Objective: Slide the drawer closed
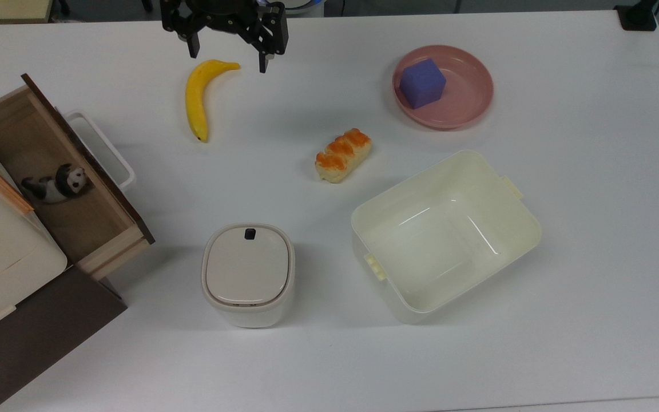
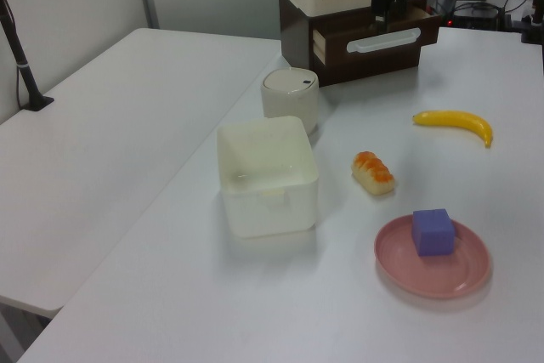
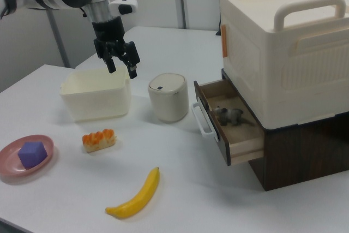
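The drawer stands pulled out of the dark brown cabinet at the top view's left. It is a light-wood box with a dark brown front panel and a white loop handle. A small panda toy lies inside it. The drawer also shows open in the right view and the drawer front-on in the left view. My gripper hangs open and empty near the top view's upper edge, well to the right of the drawer, over the banana's tip. The gripper shows above the table in the right view.
A banana, a bread piece, a white lidded bin, a cream open tub and a pink plate with a purple cube lie on the white table. A cream box sits on the cabinet.
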Controlling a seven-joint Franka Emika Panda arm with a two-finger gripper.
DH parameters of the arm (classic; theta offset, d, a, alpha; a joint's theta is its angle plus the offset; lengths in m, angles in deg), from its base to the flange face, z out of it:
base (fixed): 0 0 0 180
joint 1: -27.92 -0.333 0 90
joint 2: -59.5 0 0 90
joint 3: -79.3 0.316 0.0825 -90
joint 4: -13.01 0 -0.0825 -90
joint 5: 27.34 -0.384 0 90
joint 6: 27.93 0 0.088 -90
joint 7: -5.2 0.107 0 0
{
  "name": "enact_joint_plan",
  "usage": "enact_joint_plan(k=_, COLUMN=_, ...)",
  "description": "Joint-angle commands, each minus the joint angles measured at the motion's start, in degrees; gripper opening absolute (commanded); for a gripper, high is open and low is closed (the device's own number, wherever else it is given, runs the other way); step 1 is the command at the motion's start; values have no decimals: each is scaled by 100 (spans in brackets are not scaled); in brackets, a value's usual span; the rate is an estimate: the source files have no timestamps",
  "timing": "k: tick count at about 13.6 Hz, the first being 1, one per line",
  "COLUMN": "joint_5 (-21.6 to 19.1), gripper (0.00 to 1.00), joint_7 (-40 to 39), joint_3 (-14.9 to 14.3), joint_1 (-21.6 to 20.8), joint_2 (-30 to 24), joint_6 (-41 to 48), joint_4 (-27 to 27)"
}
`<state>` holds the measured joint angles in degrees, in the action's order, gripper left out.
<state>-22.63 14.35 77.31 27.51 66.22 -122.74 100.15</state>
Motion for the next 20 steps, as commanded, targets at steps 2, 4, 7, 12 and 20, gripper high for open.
enact_joint_plan(k=2, joint_5=-128, gripper=100, joint_7=-124, joint_3=-38, joint_1=-38, joint_2=-84, joint_6=155, joint_4=14)
enact_joint_plan(k=4, joint_5=-128, gripper=100, joint_7=-124, joint_3=-38, joint_1=-47, joint_2=-66, joint_6=147, joint_4=14)
enact_joint_plan(k=7, joint_5=-128, gripper=100, joint_7=-115, joint_3=-29, joint_1=-47, joint_2=-49, joint_6=129, joint_4=23)
enact_joint_plan(k=12, joint_5=-128, gripper=100, joint_7=-141, joint_3=-20, joint_1=-64, joint_2=-31, joint_6=111, joint_4=49)
enact_joint_plan(k=20, joint_5=-269, gripper=14, joint_7=-721, joint_3=-20, joint_1=-38, joint_2=-31, joint_6=120, joint_4=49)
